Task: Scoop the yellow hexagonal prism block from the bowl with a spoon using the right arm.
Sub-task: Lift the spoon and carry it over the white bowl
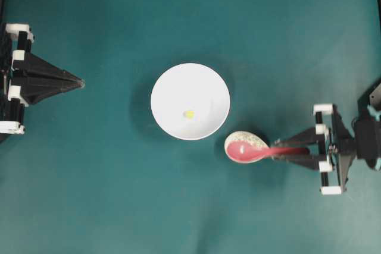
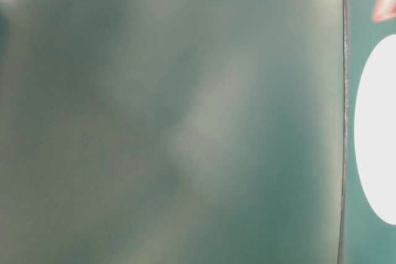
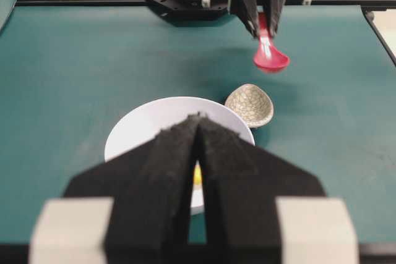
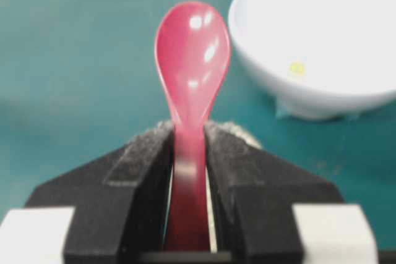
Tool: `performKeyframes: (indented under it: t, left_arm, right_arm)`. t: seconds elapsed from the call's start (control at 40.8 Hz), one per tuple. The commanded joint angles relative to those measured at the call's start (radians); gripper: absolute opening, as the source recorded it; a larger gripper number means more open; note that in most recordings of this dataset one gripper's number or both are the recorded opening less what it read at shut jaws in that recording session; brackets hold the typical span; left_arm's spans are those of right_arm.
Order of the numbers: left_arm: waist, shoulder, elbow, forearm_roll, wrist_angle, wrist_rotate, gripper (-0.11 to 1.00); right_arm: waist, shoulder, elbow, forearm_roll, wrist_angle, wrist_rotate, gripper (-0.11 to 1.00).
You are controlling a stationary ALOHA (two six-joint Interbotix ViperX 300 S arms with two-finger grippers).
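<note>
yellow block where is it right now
In the overhead view the yellow block lies inside the white bowl at table centre, slightly below the bowl's middle, left of the spoon.

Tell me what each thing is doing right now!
Spoon: lifted off its rest, empty, handle clamped in the right gripper.
Right gripper: shut on the spoon.
Left gripper: shut, holding nothing, parked away from the bowl.
Bowl: upright on the table, block inside.
Block: lying in the bowl, not scooped yet.
Spoon rest: empty, beside the bowl.
</note>
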Motion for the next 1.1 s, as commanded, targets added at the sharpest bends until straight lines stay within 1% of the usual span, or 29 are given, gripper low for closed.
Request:
performKeyframes:
  t: [0.0, 0.049, 0.147, 0.221, 0.294, 0.392, 0.515, 0.613, 0.76, 0.907, 1.079]
  left_arm:
    - [0.0, 0.003, -0.02, 0.003, -0.003, 0.0, -0.01]
    - [0.0, 0.003, -0.02, 0.003, -0.003, 0.0, -0.01]
    - [0.002, 0.003, -0.02, 0.003, -0.005, -0.002, -0.01]
    - [0.002, 0.003, -0.02, 0.003, -0.005, -0.002, -0.01]
    - [0.0, 0.003, -0.02, 0.003, -0.008, -0.002, -0.01]
    - [0.0, 0.003, -0.02, 0.003, -0.006, -0.002, -0.01]
    - [0.002, 0.005, -0.02, 0.003, -0.003, -0.002, -0.01]
    - [0.0, 0.005, -0.02, 0.003, -0.003, -0.002, -0.01]
    - [0.0, 0.006, -0.02, 0.003, 0.002, -0.002, -0.01]
    - [0.002, 0.003, -0.02, 0.003, 0.005, -0.002, -0.01]
    - [0.0, 0.003, -0.02, 0.003, 0.005, -0.002, -0.01]
  right_arm:
    - [-0.063, -0.112, -0.035, 0.0, 0.121, -0.058, 0.22]
    - [-0.095, -0.152, -0.049, 0.0, 0.189, -0.084, 0.22]
    - [-0.201, -0.236, -0.1, -0.002, 0.382, -0.161, 0.22]
    - [-0.268, -0.272, -0.14, -0.002, 0.509, -0.204, 0.22]
    - [-0.33, -0.29, -0.186, -0.002, 0.623, -0.242, 0.22]
    - [-0.402, -0.29, -0.235, -0.002, 0.738, -0.272, 0.22]
    - [-0.499, -0.273, -0.298, -0.002, 0.871, -0.282, 0.22]
    - [-0.557, -0.258, -0.339, -0.003, 0.965, -0.282, 0.22]
    - [-0.652, -0.224, -0.434, -0.006, 1.152, -0.282, 0.22]
    - [-0.716, -0.166, -0.511, -0.032, 1.285, -0.273, 0.22]
    - [-0.764, -0.08, -0.597, -0.064, 1.402, -0.27, 0.22]
